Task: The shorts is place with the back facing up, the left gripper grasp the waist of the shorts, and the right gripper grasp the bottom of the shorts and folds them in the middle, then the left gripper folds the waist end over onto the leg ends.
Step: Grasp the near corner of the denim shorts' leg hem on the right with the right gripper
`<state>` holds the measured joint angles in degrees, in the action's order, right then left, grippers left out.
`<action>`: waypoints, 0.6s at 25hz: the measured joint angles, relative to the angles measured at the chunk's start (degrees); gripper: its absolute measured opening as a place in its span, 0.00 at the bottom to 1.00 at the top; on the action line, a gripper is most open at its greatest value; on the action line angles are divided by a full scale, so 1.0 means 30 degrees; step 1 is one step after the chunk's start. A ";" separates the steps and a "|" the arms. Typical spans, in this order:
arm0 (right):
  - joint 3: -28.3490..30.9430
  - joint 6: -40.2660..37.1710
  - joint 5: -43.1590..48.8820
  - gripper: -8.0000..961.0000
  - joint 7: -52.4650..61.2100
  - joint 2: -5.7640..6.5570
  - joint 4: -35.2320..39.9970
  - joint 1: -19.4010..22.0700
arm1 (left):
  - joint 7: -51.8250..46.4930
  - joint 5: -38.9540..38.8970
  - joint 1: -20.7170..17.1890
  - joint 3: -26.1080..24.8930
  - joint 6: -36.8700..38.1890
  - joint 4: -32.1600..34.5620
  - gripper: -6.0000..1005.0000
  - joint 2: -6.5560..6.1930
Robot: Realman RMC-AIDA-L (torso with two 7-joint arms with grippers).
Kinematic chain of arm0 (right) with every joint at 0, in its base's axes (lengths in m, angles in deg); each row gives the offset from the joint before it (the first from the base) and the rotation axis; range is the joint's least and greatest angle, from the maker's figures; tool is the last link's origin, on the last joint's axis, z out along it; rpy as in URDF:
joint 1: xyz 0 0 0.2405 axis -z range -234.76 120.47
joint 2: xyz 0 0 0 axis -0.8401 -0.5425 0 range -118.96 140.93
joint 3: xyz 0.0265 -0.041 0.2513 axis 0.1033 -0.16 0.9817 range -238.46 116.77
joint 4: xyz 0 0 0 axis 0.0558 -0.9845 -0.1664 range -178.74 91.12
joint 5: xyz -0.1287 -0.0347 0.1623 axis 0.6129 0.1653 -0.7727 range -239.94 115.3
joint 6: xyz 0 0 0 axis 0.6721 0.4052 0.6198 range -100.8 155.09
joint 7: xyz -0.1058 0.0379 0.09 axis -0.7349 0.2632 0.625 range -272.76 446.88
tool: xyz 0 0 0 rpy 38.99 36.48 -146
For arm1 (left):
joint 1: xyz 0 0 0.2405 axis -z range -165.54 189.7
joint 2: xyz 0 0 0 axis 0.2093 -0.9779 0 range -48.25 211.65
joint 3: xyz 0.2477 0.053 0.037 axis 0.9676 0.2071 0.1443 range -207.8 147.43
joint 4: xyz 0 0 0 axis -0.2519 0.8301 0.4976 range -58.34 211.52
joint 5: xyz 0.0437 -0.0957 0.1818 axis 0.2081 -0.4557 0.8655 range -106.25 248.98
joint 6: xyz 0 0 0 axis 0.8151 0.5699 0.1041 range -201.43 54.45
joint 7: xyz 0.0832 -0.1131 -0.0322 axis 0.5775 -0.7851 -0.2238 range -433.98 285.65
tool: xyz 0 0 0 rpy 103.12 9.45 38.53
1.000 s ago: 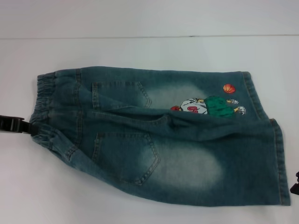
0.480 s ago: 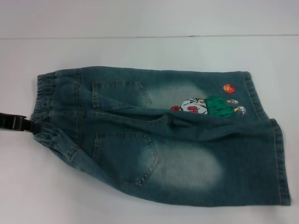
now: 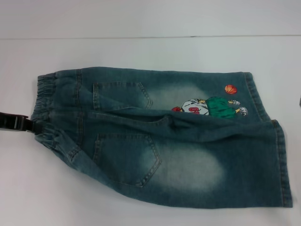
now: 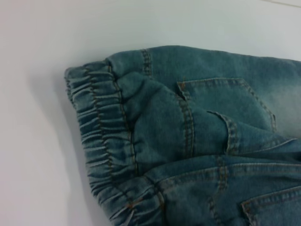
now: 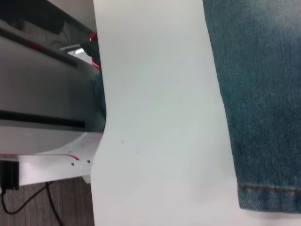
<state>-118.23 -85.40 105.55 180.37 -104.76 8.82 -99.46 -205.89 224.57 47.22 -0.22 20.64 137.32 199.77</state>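
The shorts [image 3: 160,136] lie flat on the white table, back up, with two patch pockets showing. The waist of the shorts [image 3: 44,106] is the ruffled band at the left. It also fills the left wrist view as the gathered waist [image 4: 101,136]. The bottom of the shorts [image 3: 282,165] is the pair of leg hems at the right, with the basketball patch [image 3: 230,89] near the far hem. My left gripper [image 3: 31,127] reaches in from the left, its tip at the waistband's edge. The right wrist view shows one leg hem [image 5: 270,193]. The right gripper itself is almost out of view, a dark bit at the right edge of the head view.
White table [image 3: 141,52] extends behind and in front of the shorts. In the right wrist view the table's edge [image 5: 99,117] runs beside the leg, with a grey-white frame and floor cables beyond it.
The right gripper, seen at the lower right edge one second ago, now just shows higher up at the right edge of the head view. The left gripper has shifted slightly toward the waistband. The shorts lie as before.
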 joint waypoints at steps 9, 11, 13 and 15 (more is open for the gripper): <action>-0.1082 0.0578 0.0001 0.73 0.0636 -0.0265 -0.0091 -0.0167 | -0.0004 -0.0008 0.0090 0.0055 0.0001 0.0000 0.04 0.0044; -0.1257 0.0587 0.0001 0.73 0.0749 -0.0277 -0.0084 -0.0185 | -0.0003 -0.0007 0.0092 0.0060 0.0001 -0.0001 0.04 0.0047; -0.1351 0.0599 0.0001 0.73 0.0828 -0.0276 -0.0068 -0.0238 | -0.0003 -0.0007 0.0094 0.0062 0.0001 -0.0001 0.04 0.0048; -0.1462 0.0610 0.0001 0.73 0.0860 -0.0281 -0.0079 -0.0275 | -0.0001 -0.0007 0.0094 0.0061 0.0000 -0.0001 0.04 0.0060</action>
<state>-122.62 -83.57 105.55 182.95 -105.60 8.58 -100.29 -205.90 224.55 47.50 -0.04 20.64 137.32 199.95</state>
